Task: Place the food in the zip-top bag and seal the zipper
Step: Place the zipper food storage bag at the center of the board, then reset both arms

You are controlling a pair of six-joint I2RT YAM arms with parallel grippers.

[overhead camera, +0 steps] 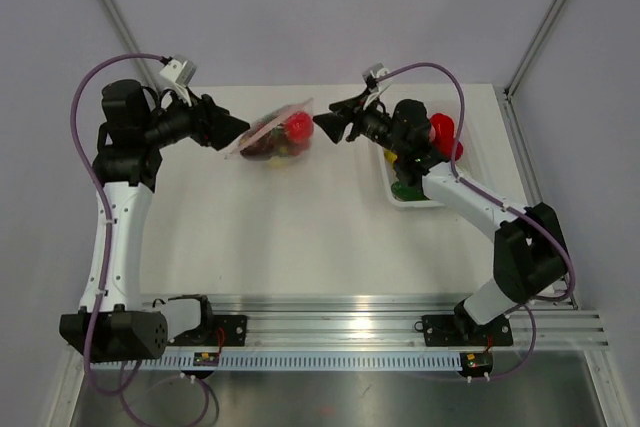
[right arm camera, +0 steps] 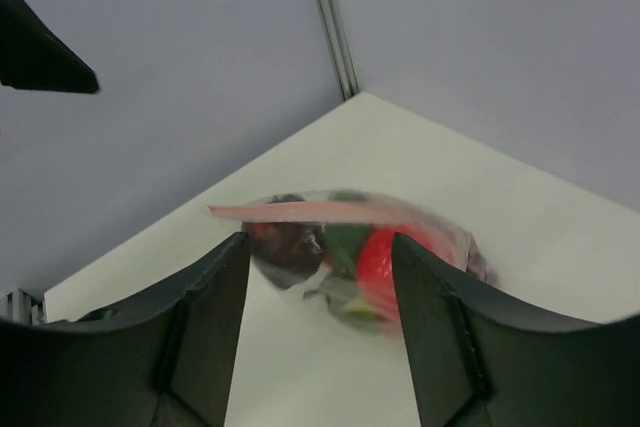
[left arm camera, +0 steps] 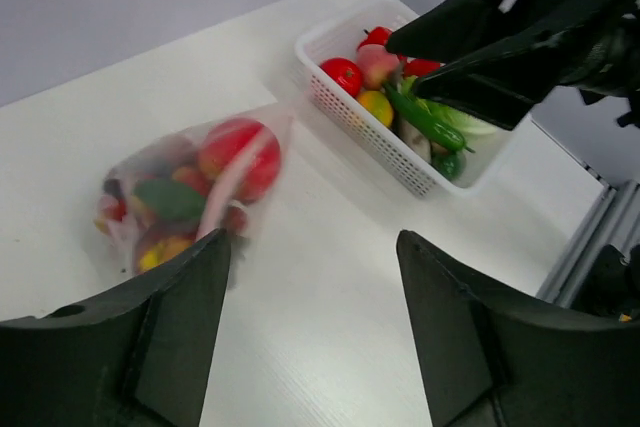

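Note:
The clear zip-top bag [overhead camera: 281, 136] is in the air above the white table between my two grippers. It holds food: a red tomato [overhead camera: 298, 126], dark grapes and green and yellow pieces. Its pinkish-red zipper [overhead camera: 268, 123] runs along the upper edge. My left gripper [overhead camera: 240, 128] is open and empty just left of the bag. In the left wrist view the bag [left arm camera: 190, 197] is blurred beside my left finger. My right gripper [overhead camera: 322, 124] is open and empty just right of the bag. In the right wrist view the bag [right arm camera: 350, 247] and zipper [right arm camera: 310, 211] lie just beyond my jaws.
A white mesh basket [overhead camera: 392, 193] at the right, under my right arm, holds more food: red, yellow and green pieces [left arm camera: 425, 119]. Its wall shows in the left wrist view [left arm camera: 365, 127]. The table's back edge and frame posts lie close behind the bag.

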